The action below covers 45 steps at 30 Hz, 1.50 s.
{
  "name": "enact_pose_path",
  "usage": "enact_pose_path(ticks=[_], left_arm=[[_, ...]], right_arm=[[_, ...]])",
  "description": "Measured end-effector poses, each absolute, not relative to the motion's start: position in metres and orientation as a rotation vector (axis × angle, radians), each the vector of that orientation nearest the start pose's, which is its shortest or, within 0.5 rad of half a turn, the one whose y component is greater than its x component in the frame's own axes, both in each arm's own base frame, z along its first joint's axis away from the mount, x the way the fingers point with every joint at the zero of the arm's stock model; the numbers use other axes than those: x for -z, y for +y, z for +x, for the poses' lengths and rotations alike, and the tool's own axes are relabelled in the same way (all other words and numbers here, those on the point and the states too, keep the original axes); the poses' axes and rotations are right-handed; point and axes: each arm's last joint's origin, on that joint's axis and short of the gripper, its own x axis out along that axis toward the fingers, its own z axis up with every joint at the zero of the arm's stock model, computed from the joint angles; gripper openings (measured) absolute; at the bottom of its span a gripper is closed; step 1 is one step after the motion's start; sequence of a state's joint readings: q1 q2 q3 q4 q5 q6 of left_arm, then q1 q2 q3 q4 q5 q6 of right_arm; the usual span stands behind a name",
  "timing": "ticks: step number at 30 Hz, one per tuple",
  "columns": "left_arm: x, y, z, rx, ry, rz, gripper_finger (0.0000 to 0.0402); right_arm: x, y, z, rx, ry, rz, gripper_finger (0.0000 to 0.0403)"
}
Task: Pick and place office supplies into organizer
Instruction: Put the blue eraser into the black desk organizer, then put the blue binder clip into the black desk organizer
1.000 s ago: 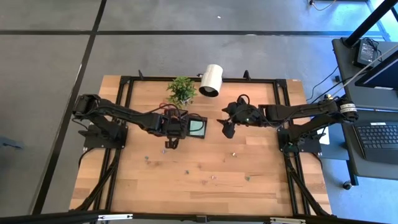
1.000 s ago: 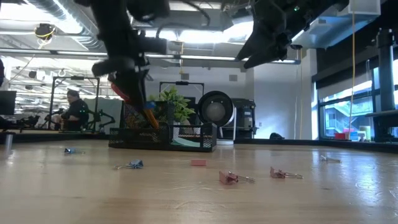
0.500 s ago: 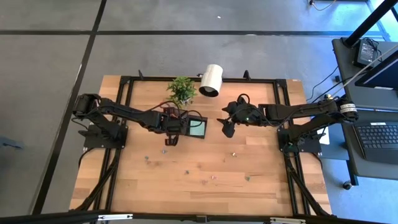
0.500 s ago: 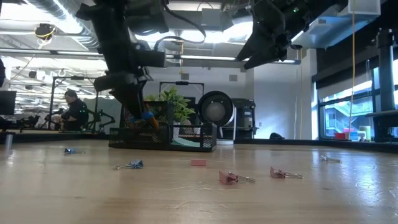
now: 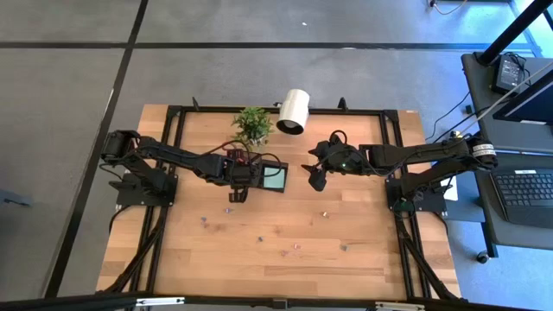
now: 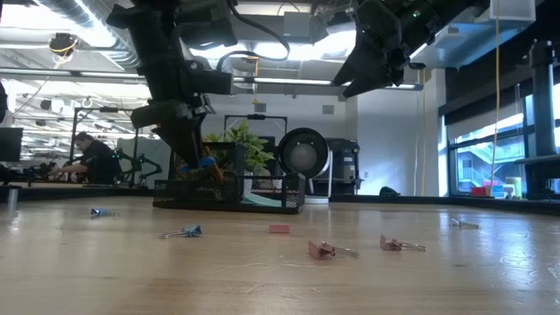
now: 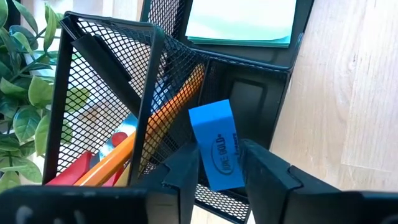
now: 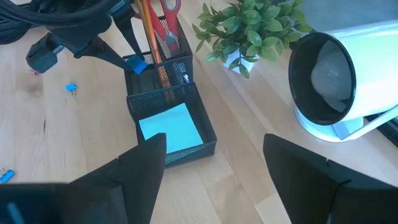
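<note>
Left gripper (image 7: 214,165) over the organizer (image 7: 261,106), at the pencil-cup end. Eraser (image 7: 215,144), small and blue, sits between its fingers; whether the jaws clamp it or have just let go, cannot tell. Judgement: placed here so the eraser drops into the low slot next to the mesh cup rather than onto the table.

Mesh cup already holds pencils (image 7: 152,127) and red scissors (image 8: 165,14), standing upright, leaning on the wall. Teal pad (image 8: 170,129) lies flat in the open tray compartment, at 3 o'clock from the cup in the high view.

Right gripper (image 8: 211,163) spread wide, empty, hovering just at 3 o'clock of the organizer (image 5: 259,174), above the table. Probably parked clear so the left arm has room.

Binder clips (image 6: 182,232) lie scattered on the table (image 5: 363,225), toward 6 o'clock from the organizer. Not yet collected.

Plant (image 5: 251,125) and lamp (image 5: 293,111) at 12 o'clock, untouched.
</note>
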<state>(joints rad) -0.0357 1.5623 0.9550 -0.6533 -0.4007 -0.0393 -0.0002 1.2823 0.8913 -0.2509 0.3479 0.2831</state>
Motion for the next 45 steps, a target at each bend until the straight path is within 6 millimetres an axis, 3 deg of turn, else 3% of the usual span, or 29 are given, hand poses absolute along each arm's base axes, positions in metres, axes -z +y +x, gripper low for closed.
enact_pose_path(ticks=[13,24,31,36,45], left_arm=[[-0.19,-0.002,0.281,-0.326,1.251,0.219,0.0134],[-0.231,-0.046,0.272,0.037,1.266,0.099,0.0137],[-0.241,-0.065,0.258,0.021,1.265,0.02,0.0138],[-0.235,-0.079,0.252,0.024,1.317,0.006,0.0139],[-0.192,-0.086,0.244,0.043,1.334,0.066,0.0139]], right_arm=[[-0.262,-0.01,0.27,0.422,0.582,0.159,0.0272],[-0.261,-0.01,0.27,0.422,0.588,0.158,0.0272],[-0.261,-0.01,0.27,0.421,0.59,0.155,0.0272],[-0.261,-0.01,0.27,0.421,0.591,0.154,0.0272],[-0.261,-0.01,0.27,0.421,0.59,0.154,0.0272]])
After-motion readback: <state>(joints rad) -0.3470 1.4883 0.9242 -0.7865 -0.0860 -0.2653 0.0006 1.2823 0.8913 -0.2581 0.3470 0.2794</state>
